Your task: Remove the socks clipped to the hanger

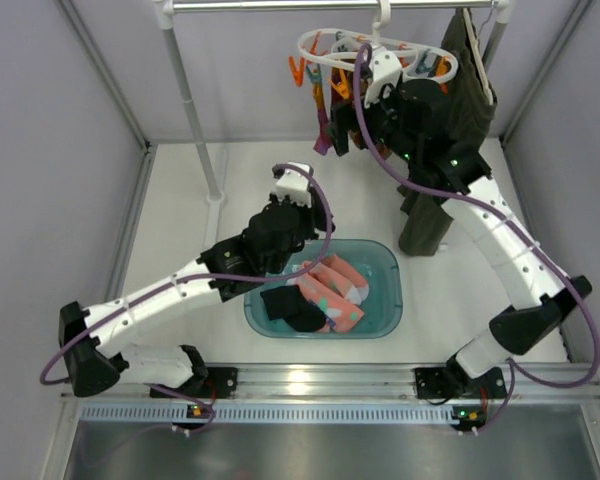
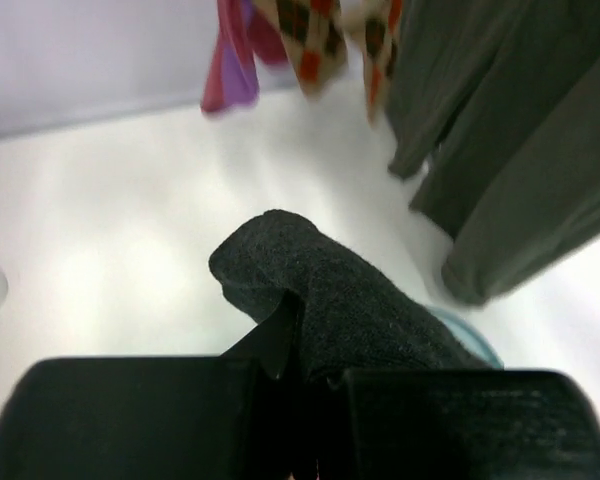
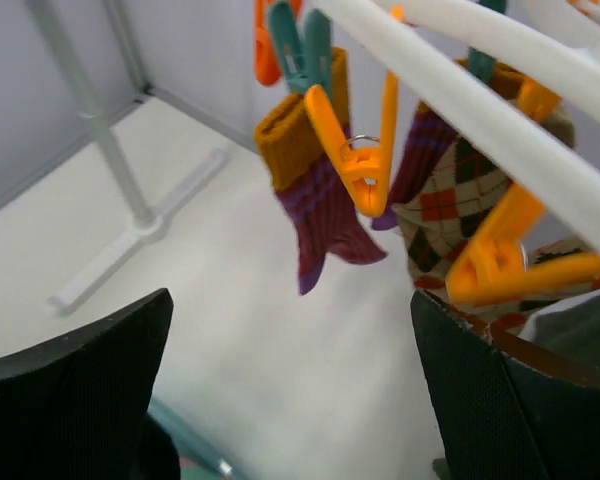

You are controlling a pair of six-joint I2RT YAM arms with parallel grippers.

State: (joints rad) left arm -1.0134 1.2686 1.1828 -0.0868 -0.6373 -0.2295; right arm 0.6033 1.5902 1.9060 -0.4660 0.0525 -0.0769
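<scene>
Left gripper (image 2: 300, 372) clamped on a black sock (image 2: 330, 290), lower centre; right gripper (image 3: 290, 395) spread wide under the hanger (image 3: 480, 110), upper right. Argyle socks (image 3: 445, 205) clipped there; pink socks (image 1: 335, 290) in the tub (image 1: 392, 300).

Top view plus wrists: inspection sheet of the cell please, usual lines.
Surface: white table, teal basin near the middle.
Job's things: clip hanger on the rail, argyle socks clipped to it; pink socks in the basin.
Clutter: olive garment hanging beside the hanger.
Grippers: left gripper shut on a black sock; right gripper open, facing the clips.
Cables: purple cables looped along both arms.
Surroundings: rail, grey walls.
</scene>
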